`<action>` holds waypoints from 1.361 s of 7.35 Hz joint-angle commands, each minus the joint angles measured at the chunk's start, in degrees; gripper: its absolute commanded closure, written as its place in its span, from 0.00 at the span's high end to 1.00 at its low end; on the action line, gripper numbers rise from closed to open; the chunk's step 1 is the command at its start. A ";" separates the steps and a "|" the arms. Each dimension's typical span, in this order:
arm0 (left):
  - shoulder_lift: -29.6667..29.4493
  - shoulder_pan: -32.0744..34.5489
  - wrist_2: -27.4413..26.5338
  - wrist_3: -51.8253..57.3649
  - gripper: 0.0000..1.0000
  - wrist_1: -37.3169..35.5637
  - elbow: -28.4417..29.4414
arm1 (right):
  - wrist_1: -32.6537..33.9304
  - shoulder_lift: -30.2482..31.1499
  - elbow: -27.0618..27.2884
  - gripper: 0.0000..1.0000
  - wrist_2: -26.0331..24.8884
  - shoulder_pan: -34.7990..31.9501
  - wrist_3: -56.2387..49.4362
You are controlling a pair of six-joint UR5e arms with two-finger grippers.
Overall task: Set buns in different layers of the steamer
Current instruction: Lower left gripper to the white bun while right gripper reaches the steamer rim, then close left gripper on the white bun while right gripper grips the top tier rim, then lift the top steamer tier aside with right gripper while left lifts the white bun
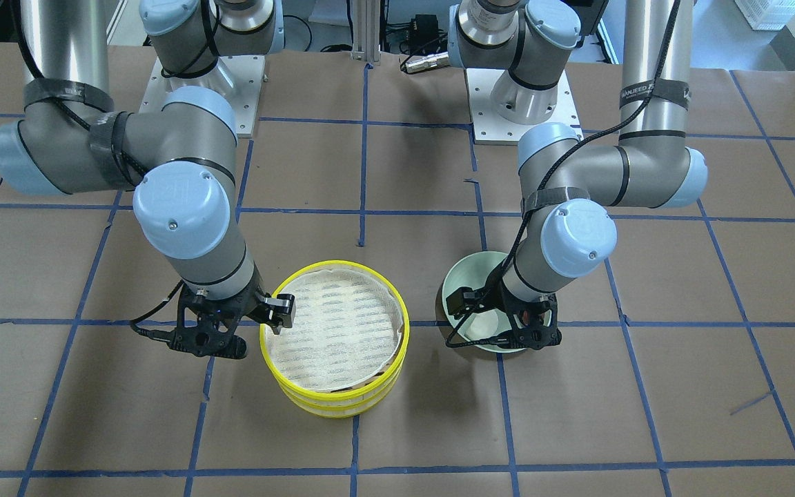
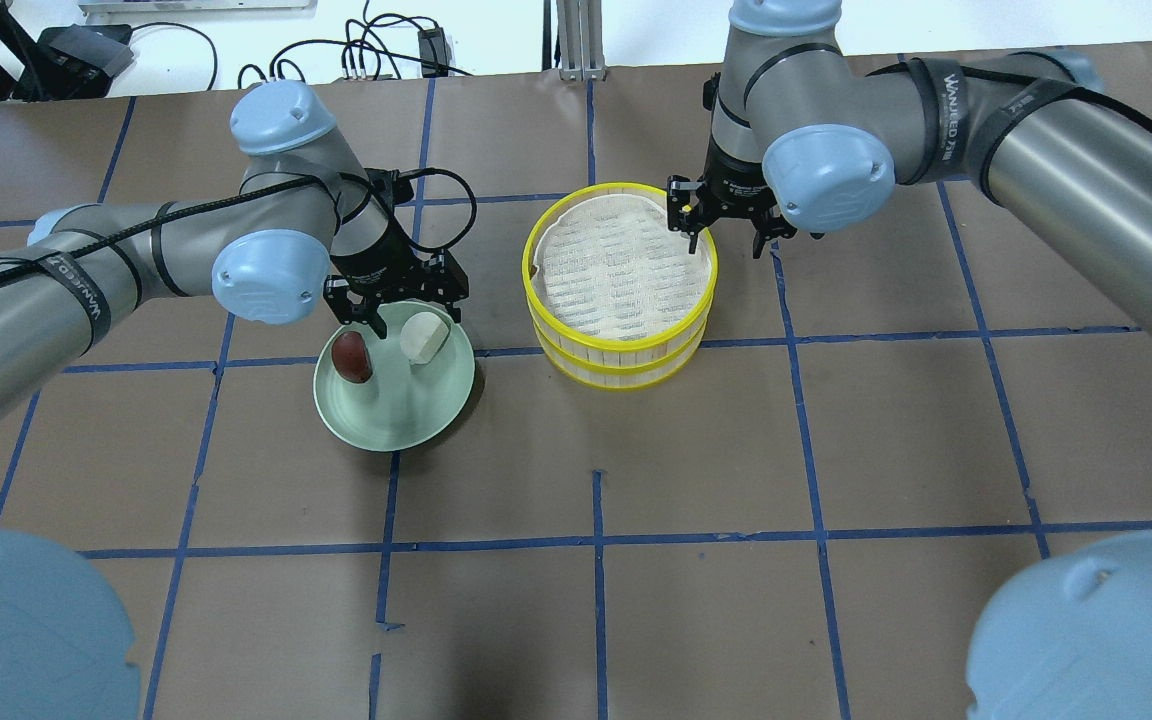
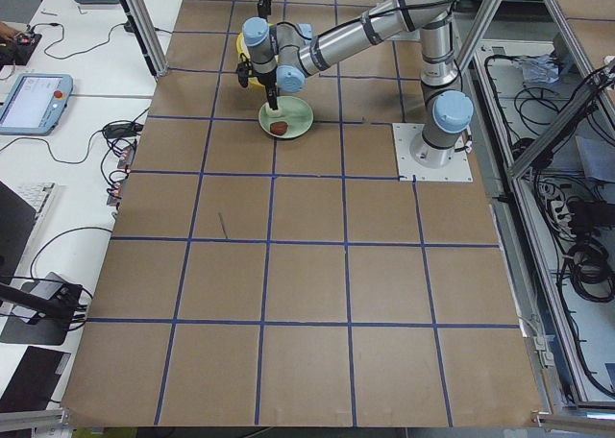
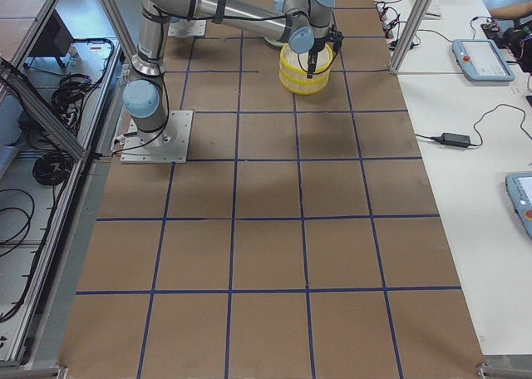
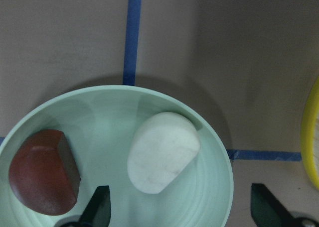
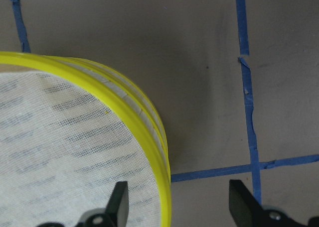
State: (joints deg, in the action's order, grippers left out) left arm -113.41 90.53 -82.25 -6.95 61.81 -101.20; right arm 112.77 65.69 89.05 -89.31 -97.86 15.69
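Observation:
Two steamer layers with yellow rims are stacked; the top one (image 2: 626,345) has a bare cloth liner and sits on the lower one (image 2: 626,378). The white bun (image 2: 423,336) and the reddish-brown bun (image 2: 351,357) lie side by side in a pale green bowl (image 2: 396,440). My left gripper (image 2: 401,312) is open and empty just above the bowl's far side; in the left wrist view the white bun (image 5: 164,152) and the reddish-brown bun (image 5: 42,172) lie just ahead of its fingertips. My right gripper (image 2: 726,240) is open, its jaws straddling the top layer's rim (image 6: 162,172).
The table is brown paper with a blue tape grid (image 2: 596,540). The arm base plates (image 1: 508,103) stand at the robot's side of the table. The bowl and the steamer stack (image 1: 335,407) stand about a hand's width apart.

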 commanded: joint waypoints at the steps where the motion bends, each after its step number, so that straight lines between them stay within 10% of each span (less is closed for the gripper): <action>1: -1.11 0.00 0.07 0.01 0.91 -0.46 -0.23 | 0.43 -1.08 0.51 0.35 0.10 -0.05 0.39; 3: -2.68 0.00 0.07 -0.08 0.69 -2.39 -0.14 | 0.52 -1.17 0.51 0.09 0.10 -0.05 0.75; 6: -2.78 0.00 -0.28 -0.17 0.22 -2.75 -0.14 | -0.18 -0.39 0.51 0.06 0.01 0.04 0.66; 10: 3.17 0.26 -0.28 -5.08 0.16 -1.62 1.09 | -5.97 6.29 -1.42 0.07 -2.26 7.12 -8.89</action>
State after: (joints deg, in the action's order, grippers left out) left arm -112.83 90.64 -82.57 -10.17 59.40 -100.26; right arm 109.18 70.52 88.49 -90.28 -94.57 10.77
